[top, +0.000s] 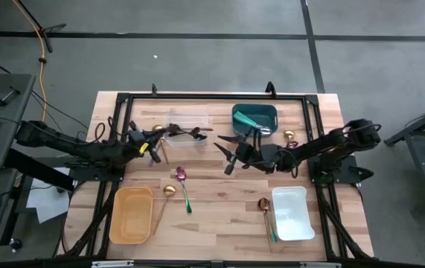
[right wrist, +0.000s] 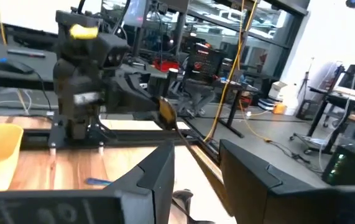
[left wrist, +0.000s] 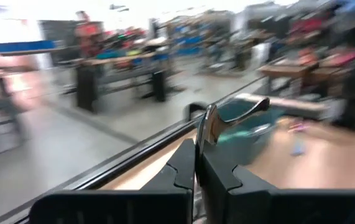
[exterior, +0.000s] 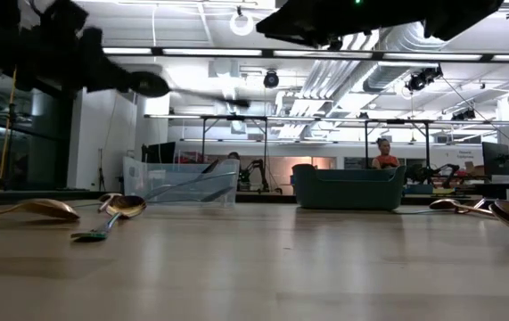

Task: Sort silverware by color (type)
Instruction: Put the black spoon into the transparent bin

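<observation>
My left gripper (top: pixel 160 138) is shut on a black spoon (top: pixel 193 133) that sticks out over the clear container (top: pixel 188 123) at the table's far side. The low view shows the spoon (exterior: pixel 151 85) high above the table. My right gripper (top: pixel 225 155) is open and empty near the table's middle, just near of the teal container (top: pixel 254 110), which holds teal-handled pieces. On the table lie a pink-purple spoon (top: pixel 181 176), a gold spoon (top: pixel 169 191), another gold spoon (top: pixel 264 204) and a gold spoon (top: pixel 289 135). My left gripper pinches the black spoon's bowl end between its two fingers. The fingers lie level and point toward the table's right, along the spoon. The spoon runs on past the fingertips with its handle (left wrist: pixel 252 106) free, lifted clear above the clear container.
A yellow container (top: pixel 132 214) stands at the near left and a white container (top: pixel 292 212) at the near right. Dark pieces lean inside the clear container (exterior: pixel 183 183). A black frame rail (top: pixel 212 95) runs along the table's far edge. A person (exterior: pixel 384 153) is in the room behind.
</observation>
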You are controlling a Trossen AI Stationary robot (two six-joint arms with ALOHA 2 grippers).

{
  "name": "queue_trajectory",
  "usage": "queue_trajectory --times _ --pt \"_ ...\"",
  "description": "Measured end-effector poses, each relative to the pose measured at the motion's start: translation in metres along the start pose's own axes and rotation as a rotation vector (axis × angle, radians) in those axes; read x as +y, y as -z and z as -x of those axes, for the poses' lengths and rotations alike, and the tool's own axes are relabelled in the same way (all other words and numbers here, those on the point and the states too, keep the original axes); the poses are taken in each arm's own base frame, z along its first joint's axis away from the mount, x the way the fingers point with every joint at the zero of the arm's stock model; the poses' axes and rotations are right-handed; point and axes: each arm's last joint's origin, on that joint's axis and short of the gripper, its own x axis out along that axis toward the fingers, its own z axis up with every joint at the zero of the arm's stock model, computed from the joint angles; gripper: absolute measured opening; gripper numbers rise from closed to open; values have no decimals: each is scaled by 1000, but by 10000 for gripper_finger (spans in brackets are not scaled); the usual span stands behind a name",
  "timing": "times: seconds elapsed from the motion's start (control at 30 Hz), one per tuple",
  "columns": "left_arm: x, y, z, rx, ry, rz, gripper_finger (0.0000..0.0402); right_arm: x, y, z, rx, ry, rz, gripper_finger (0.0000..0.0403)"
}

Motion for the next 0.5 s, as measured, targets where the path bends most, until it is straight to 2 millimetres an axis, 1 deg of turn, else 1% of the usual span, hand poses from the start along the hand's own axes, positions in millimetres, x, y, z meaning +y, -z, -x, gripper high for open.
queue_trajectory --times 0.1,0.2,0.33,0.5 --pt "4 7 0 51 -126 -59 0 1 -3 2 -9 14 -11 122" --pt "8 13 -3 96 -181 -69 0 2 -3 3 -6 15 -11 122" --pt "13 20 -8 150 -124 -37 0 2 -2 3 -3 15 -33 122" --pt "19 23 -15 180 -59 -5 0 3 -1 3 6 13 -27 122"
